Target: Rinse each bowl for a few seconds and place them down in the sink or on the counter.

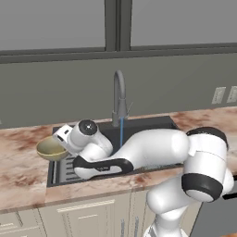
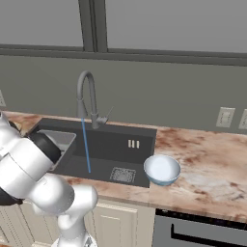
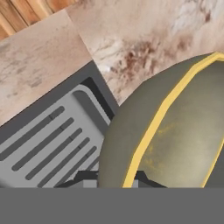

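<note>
Left base view, tool [image 1: 59, 143] clamped on olive bowl [image 1: 51, 149] nr ribbed tray [image 3: 48, 140], faucet [image 1: 119, 99] running, blue bowl [image 2: 162, 169] on counter [image 2: 212, 169] hidden behind arm

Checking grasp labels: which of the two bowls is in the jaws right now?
The olive-gold bowl, held at the sink's left end over the ribbed tray. The pale blue bowl sits free on the counter, right of the sink.

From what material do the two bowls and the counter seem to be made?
Olive-gold bowl: probably glazed ceramic or metal; its inside shines. Pale blue bowl: likely glazed ceramic, smooth with a whitish inside. Counter: apparently polished stone, with reddish-brown and cream marbling.
</note>
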Tool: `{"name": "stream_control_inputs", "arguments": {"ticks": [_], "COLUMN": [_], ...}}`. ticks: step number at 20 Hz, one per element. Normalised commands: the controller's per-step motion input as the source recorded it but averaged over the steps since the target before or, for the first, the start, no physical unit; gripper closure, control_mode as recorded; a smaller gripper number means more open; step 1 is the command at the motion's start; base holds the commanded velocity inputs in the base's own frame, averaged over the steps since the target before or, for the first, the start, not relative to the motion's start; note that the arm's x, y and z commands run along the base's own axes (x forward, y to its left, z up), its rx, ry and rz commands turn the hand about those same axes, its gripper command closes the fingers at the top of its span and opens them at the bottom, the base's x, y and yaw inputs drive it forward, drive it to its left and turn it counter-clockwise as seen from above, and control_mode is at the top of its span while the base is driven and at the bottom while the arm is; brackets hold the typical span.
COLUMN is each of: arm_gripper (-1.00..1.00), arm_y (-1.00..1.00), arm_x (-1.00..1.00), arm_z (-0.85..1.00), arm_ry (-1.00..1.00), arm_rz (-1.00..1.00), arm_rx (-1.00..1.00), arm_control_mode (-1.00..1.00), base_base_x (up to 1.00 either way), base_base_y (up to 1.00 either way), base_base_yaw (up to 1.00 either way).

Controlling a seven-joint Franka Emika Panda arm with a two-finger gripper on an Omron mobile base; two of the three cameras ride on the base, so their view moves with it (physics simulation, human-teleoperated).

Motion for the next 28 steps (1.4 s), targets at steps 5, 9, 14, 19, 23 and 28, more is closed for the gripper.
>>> {"name": "stream_control_inputs", "arguments": {"ticks": [5, 9, 14, 19, 23, 28], "arm_gripper": [1.00, 1.00, 1.00, 1.00, 1.00, 1.00], "arm_y": [0.15, 0.22, 0.20, 0.21, 0.24, 0.28], "arm_x": [0.00, 0.05, 0.08, 0.10, 0.13, 0.15], "arm_z": [-0.16, -0.14, -0.18, -0.20, -0.18, -0.18], "arm_ry": [0.00, 0.02, 0.03, 0.02, 0.02, 0.02], "arm_rz": [0.02, 0.01, 0.02, 0.02, 0.02, 0.01], "arm_rx": [0.00, 0.00, 0.00, 0.00, 0.00, -0.01], "arm_control_mode": [-1.00, -1.00, -1.00, -1.00, -1.00, -1.00], "base_base_x": [0.00, 0.00, 0.00, 0.00, 0.00, 0.00], "base_base_y": [0.00, 0.00, 0.00, 0.00, 0.00, 0.00], "base_base_yaw": [0.00, 0.00, 0.00, 0.00, 0.00, 0.00]}}
